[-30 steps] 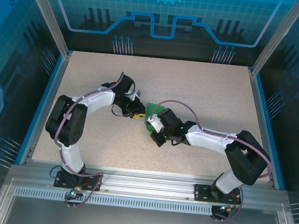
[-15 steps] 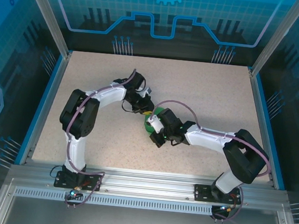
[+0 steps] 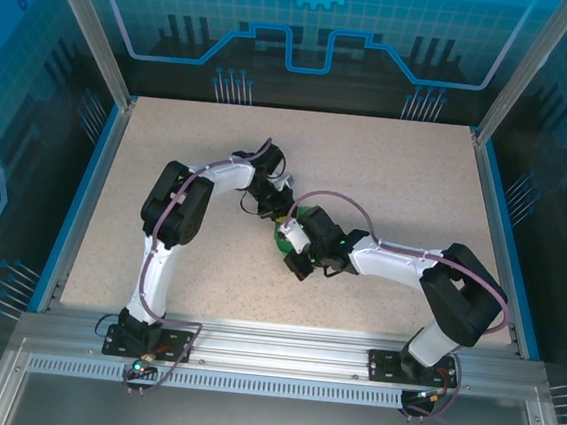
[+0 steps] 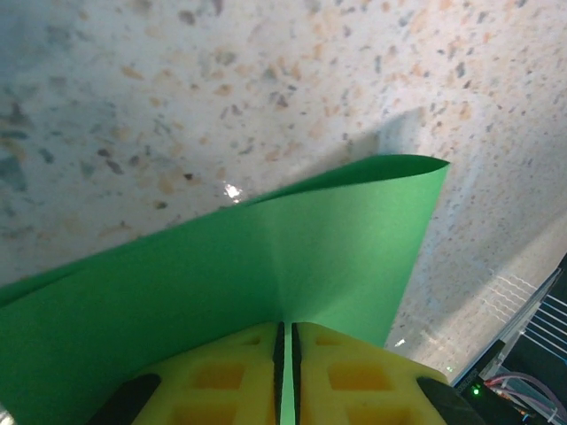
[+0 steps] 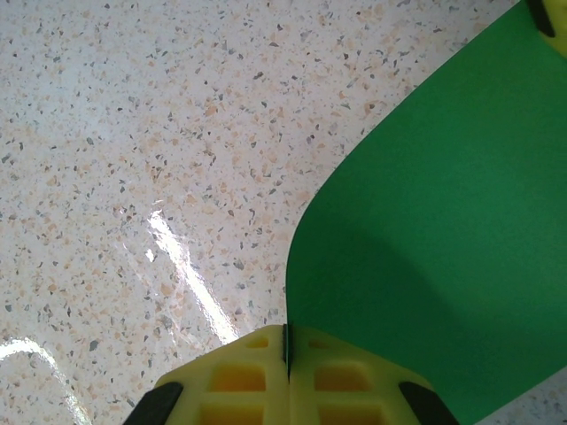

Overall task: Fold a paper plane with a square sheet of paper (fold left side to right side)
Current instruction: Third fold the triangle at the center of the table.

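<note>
The square sheet of paper [image 3: 305, 213] arches off the middle of the worktop [image 3: 397, 183]. The left pincer [image 4: 285, 332] is slightly open at its folded-over part, and the right pincer [image 5: 286, 341] is pinched closed on another edge.

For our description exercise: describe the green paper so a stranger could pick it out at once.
Start at the speckled beige table, at its middle where the two arms meet. There the left gripper is slightly open at, and the right gripper pinches, the square sheet of paper, curved over itself; it is the only bright green thing.
</note>
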Tool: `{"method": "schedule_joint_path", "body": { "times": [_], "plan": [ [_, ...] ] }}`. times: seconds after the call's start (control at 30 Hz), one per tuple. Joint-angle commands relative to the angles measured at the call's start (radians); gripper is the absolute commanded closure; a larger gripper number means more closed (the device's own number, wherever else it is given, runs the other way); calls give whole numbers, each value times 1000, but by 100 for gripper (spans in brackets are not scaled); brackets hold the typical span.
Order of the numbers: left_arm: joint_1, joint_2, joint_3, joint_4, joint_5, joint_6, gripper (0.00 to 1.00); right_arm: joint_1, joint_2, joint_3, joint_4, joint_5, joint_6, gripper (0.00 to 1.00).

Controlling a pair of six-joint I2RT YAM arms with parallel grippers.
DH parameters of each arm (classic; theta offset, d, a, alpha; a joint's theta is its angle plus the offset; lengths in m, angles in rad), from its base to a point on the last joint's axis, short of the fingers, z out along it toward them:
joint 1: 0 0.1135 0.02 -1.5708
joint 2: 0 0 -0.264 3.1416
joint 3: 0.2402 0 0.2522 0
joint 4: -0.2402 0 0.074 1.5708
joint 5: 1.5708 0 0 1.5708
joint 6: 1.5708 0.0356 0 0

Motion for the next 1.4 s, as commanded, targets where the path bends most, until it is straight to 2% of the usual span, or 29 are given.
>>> {"method": "schedule_joint_path", "body": {
  "times": [0.0, 1.37],
  "plan": [
    [-8, 34, 28, -41, 23, 36, 86, -13, 19, 20, -11, -15, 13, 100],
    [-21, 59, -9, -54, -1, 54, 89, -129, 115, 107, -114, 44, 107, 100]
  ]
}}
